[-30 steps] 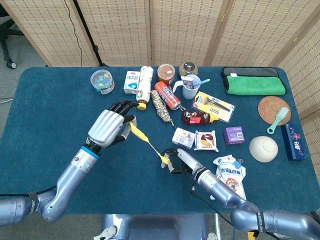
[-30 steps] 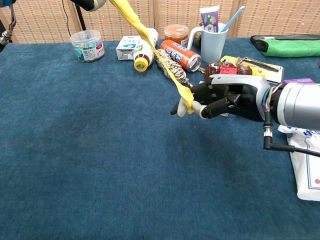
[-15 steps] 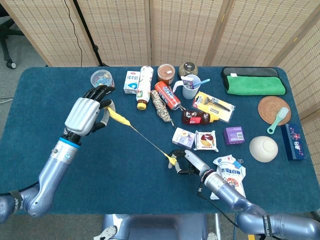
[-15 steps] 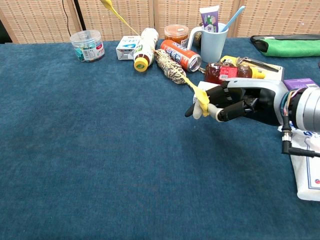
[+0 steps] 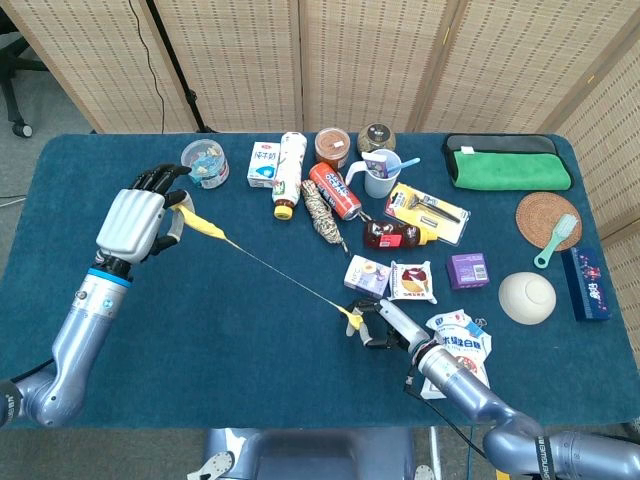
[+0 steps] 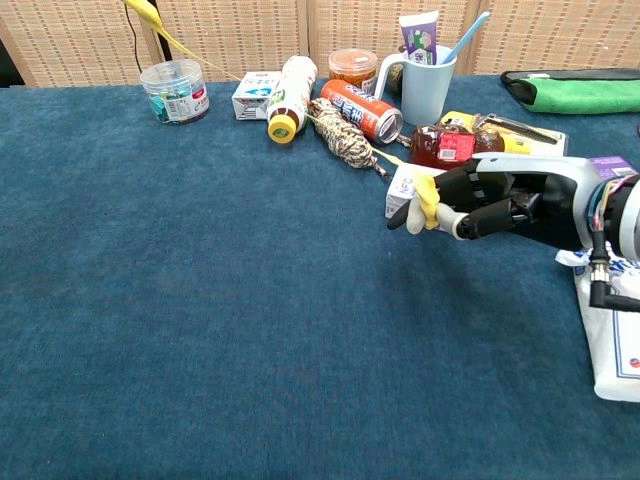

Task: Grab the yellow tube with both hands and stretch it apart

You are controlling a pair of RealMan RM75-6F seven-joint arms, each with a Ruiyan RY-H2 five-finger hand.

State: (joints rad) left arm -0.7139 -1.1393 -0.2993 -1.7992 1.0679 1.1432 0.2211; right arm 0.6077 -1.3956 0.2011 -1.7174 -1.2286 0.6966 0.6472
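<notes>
While stretched this far, reads as soft, light and very elastic, thinned to a taut thread mid-span. Left hand [image 5: 135, 222] up near the clear tub [image 5: 204, 163], fingers closed around one thick end of the yellow tube [image 5: 203, 226]. Crosses above the table [image 5: 120, 330] slantwise, clear of the cloth. Right hand [image 5: 385, 327] low near the snack packets [image 5: 412, 282], pinching the other end. Best held at the fat ends, firmly; likely to slip or snap back if loosened.

Both views are evenly and brightly lit from overhead; only soft, faint shadows are cast on the blue tabletop [image 5: 250, 330]. Focus is sharp throughout, and no glare is seen.
</notes>
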